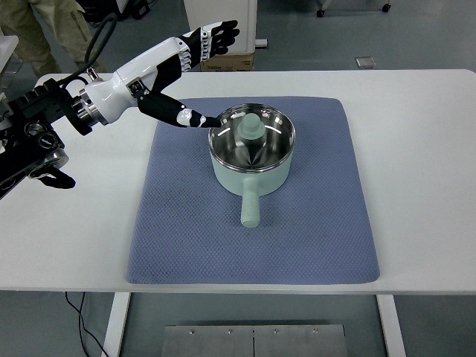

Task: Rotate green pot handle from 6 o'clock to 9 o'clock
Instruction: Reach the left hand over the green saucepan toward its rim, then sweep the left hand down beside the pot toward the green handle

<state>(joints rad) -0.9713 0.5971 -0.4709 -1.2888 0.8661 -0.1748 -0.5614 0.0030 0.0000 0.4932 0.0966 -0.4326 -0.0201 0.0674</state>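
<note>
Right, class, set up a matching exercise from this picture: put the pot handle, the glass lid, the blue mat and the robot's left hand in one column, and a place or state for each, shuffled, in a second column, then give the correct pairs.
Column one
1. pot handle
2. glass lid
3. blue mat
4. left hand

Column two
A. spread flat on the white table
B. fingers stretched out, thumb tip at the pot's rim
C. points toward the near edge of the table, at 6 o'clock
D. sits on top of the green pot

Pairs: 1-C, 2-D, 3-A, 4-B
</note>
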